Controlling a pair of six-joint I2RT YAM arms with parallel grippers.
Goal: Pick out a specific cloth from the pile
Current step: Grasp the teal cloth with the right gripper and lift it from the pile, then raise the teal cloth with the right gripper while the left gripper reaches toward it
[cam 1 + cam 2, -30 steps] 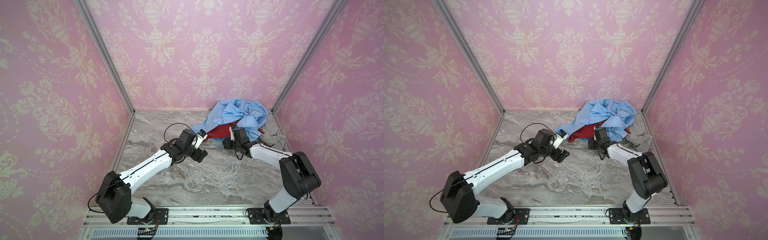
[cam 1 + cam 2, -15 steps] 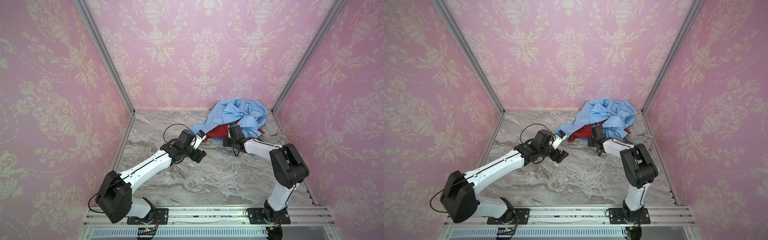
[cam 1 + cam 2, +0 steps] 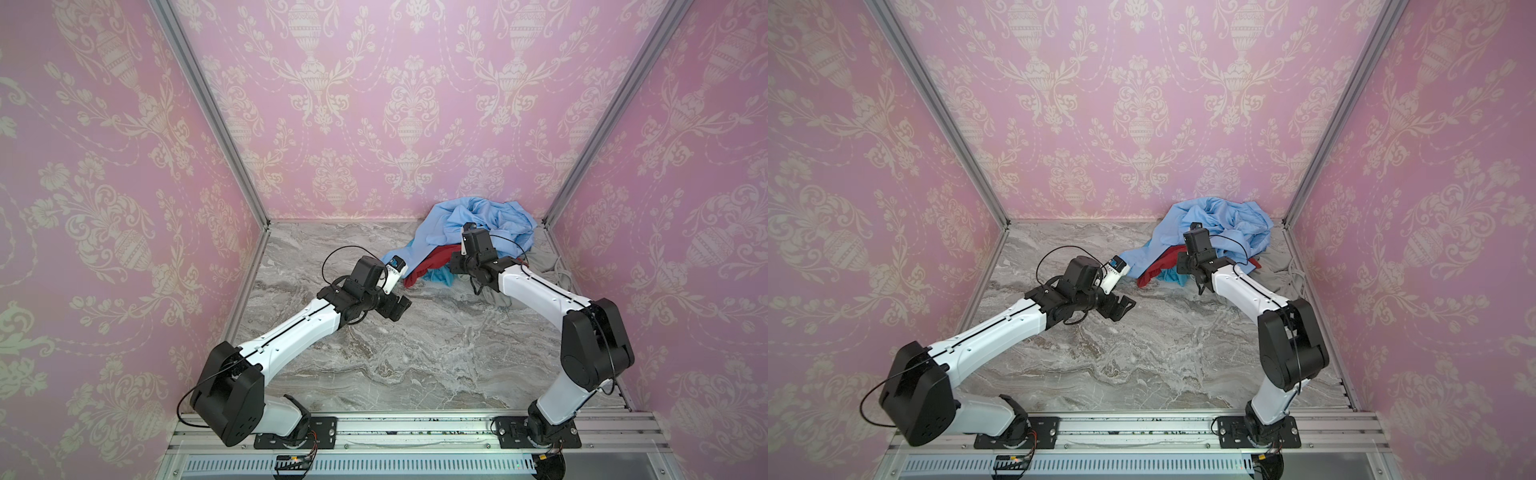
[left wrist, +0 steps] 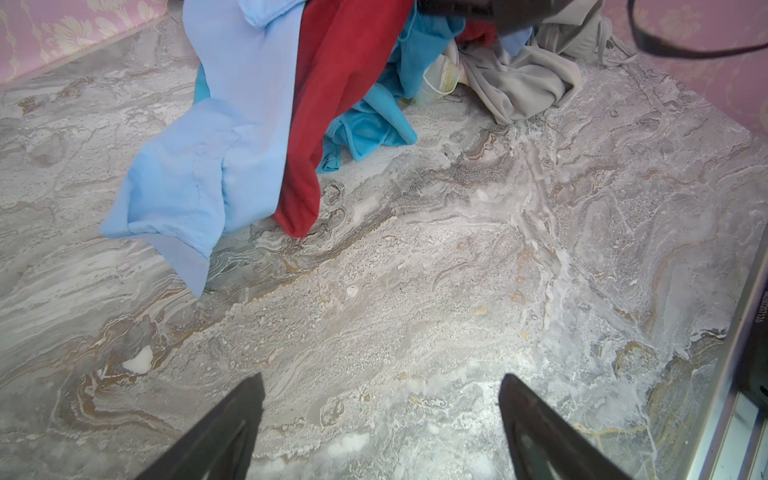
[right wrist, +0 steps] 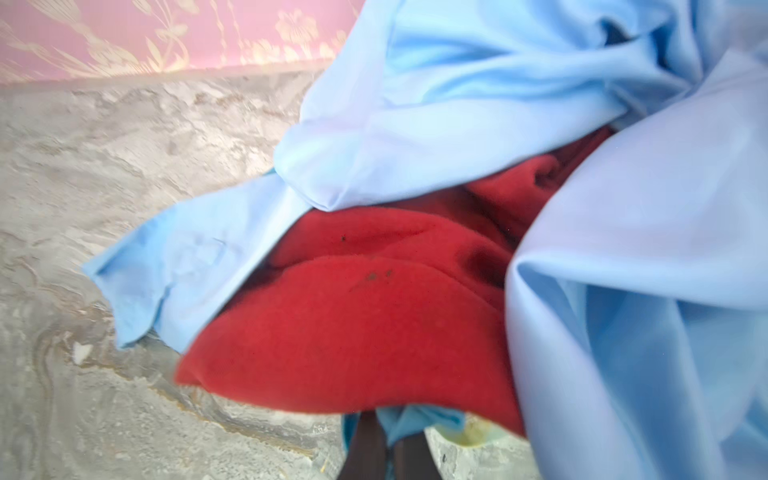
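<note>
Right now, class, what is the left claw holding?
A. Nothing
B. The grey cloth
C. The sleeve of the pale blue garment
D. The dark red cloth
A: in the left wrist view the left claw has its fingers spread wide with only bare marble tabletop between them, and it stops short of the pile.

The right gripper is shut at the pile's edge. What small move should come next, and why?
Probably lift the right gripper further up: it seems shut on the turquoise cloth, which lies under the red cloth.
</note>
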